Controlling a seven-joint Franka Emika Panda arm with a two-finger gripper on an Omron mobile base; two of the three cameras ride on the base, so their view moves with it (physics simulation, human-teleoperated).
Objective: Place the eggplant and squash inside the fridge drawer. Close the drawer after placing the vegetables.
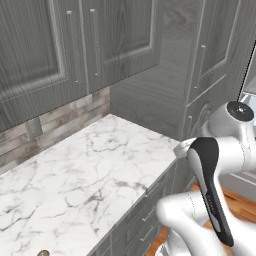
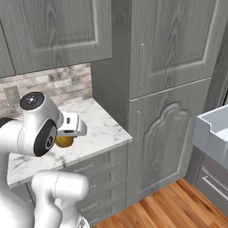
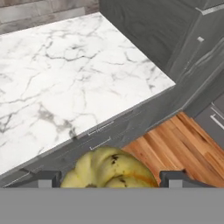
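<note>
The squash [image 3: 108, 169], a lumpy yellow one with brown flecks, sits between my gripper's [image 3: 110, 178] two dark fingertips [image 3: 43, 178] in the hand view, so I read the jaws as standing wide and clamped on it. From the right base camera I catch a bit of the same yellow squash [image 2: 65, 141] tucked under the white hand, hanging above the marble counter's [image 2: 100, 129] front part. In the hand view the squash is over the counter's front edge, with the white marble counter [image 3: 65, 83] spread above it, the grey flat-fronted drawers [image 3: 103, 135] just below the edge, and the wooden floor [image 3: 183, 148] off to the right.

The fridge drawer [image 2: 213, 133], pale bluish-white and boxy, stands pulled out at the right edge of the right base view, well apart from the hand, and I cannot see inside it from here. Between it and the counter stands a tall grey cabinet [image 2: 164, 111]. From the left base camera I see the arm [image 1: 210, 190] folded at the lower right, beside the counter [image 1: 90, 175] and under the grey wall cabinets [image 1: 75, 45].
</note>
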